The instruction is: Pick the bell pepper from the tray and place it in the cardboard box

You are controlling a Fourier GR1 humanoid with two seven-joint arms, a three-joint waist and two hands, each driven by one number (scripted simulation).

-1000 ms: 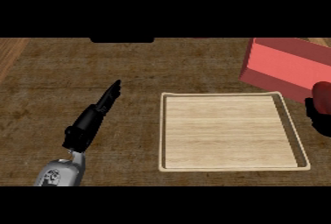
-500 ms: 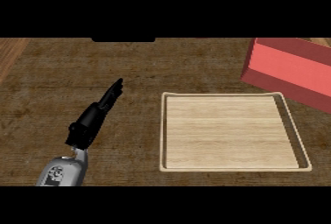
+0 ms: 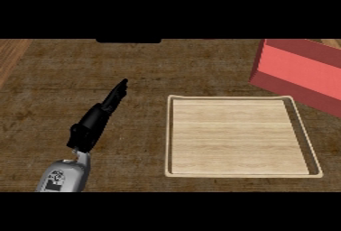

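Observation:
A light wooden tray (image 3: 240,136) lies on the dark counter at centre right, and nothing rests on it. A red box (image 3: 303,72) stands at the upper right, partly cut off by the view's edge. No bell pepper shows anywhere in the head view. My left hand (image 3: 100,118) is at the left of the tray, fingers straight and pointing up toward the far side, holding nothing. My right hand does not show.
The dark wood-grain counter (image 3: 133,72) stretches around the tray. A dark object (image 3: 128,40) sits at the top edge. A lighter wood strip (image 3: 10,54) runs along the far left.
Earlier my right hand showed at the right edge beside the tray. It has moved out of view. The left hand has stayed still.

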